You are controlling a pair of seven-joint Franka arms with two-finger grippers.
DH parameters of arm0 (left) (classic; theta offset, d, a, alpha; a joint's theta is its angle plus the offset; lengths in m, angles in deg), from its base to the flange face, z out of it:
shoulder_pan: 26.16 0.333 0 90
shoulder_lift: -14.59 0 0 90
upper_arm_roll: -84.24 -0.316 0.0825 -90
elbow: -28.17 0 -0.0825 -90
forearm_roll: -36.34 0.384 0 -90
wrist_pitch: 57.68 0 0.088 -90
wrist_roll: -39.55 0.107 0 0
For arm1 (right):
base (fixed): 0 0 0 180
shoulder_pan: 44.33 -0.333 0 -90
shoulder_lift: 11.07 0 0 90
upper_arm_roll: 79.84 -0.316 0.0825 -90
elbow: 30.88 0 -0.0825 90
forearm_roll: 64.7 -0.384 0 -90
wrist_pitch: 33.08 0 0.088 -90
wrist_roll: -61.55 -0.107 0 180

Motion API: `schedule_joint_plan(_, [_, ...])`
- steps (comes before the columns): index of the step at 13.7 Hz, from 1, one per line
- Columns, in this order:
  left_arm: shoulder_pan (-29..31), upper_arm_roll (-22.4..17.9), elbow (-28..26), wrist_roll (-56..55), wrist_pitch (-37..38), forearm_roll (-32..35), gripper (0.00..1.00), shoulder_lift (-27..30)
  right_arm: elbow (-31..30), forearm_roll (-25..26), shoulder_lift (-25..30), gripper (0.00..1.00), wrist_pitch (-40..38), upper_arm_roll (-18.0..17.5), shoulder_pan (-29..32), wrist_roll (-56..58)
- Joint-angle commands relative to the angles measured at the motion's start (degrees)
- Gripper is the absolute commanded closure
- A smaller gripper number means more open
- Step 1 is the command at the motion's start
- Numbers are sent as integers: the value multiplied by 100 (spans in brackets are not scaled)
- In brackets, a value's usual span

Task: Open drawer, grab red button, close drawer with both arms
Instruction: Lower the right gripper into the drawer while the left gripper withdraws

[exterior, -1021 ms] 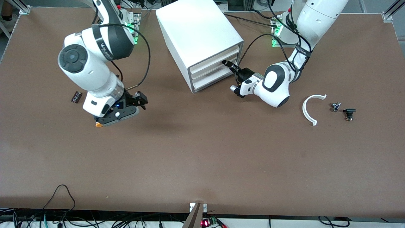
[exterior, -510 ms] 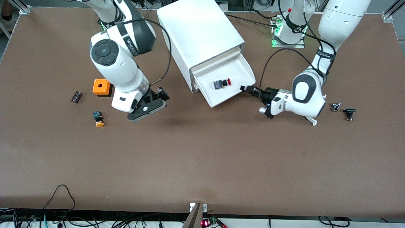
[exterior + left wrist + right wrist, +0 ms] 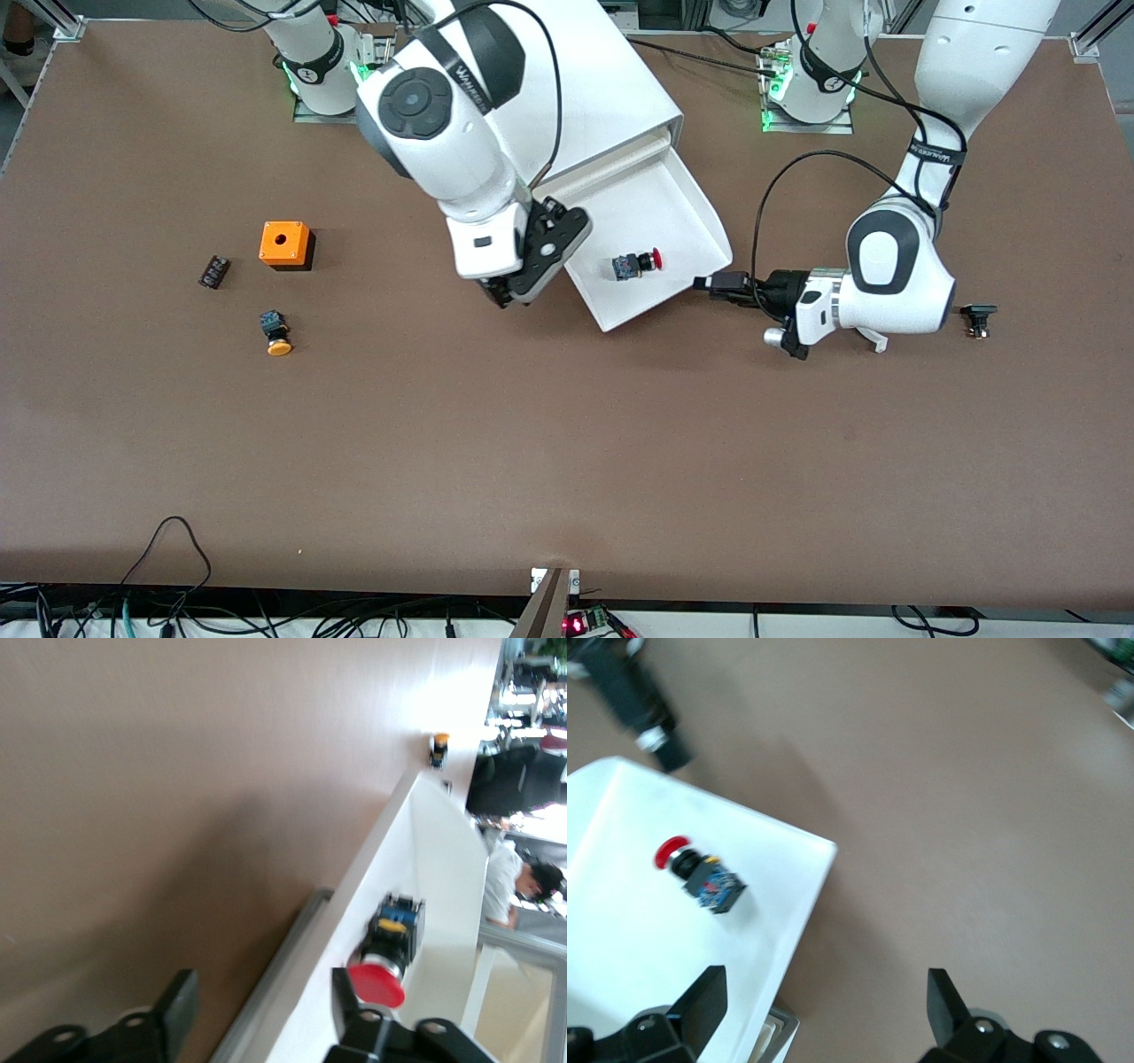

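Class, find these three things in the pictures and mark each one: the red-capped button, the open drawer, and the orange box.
button (image 3: 654, 259), front view, on its red cap.
drawer (image 3: 687, 208), front view, on its bare white floor.
orange box (image 3: 285, 244), front view, on its top face beside the hole.

This looks like a robotics lab. Two large white robot arms with black joint bands (image 3: 461, 168) (image 3: 895, 275) are bolted to metal base plates with green indicator lights (image 3: 802, 111) on a wide brown-topped bench (image 3: 567, 443). Silver aluminium frame posts (image 3: 1094, 35) stand at its corners, and loose black cables (image 3: 177, 602) trail along its near edge beside a small circuit board with a red light (image 3: 580, 623). Blurred shapes at the left wrist view's edge may be chairs.
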Motion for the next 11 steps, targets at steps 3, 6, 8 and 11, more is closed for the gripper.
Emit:
schedule_joint_plan(3, [255,-10,-67,-91,-1753,606,0,607,451,-29,-488,0,-51,-84,-305,1997])
schedule_joint_plan(6, [326,-10,-119,-100,-2243,616,0,899,898,6,-936,0,-69,-40,-656,2562])
schedule_joint_plan(8, [448,-10,-128,-108,-2208,684,0,1161,1250,268,-1253,0,-130,-5,-823,2598])
schedule_joint_plan(11, [702,-18,-172,-152,-2077,1437,0,1600,1269,418,-1360,0,-130,47,-982,2633])
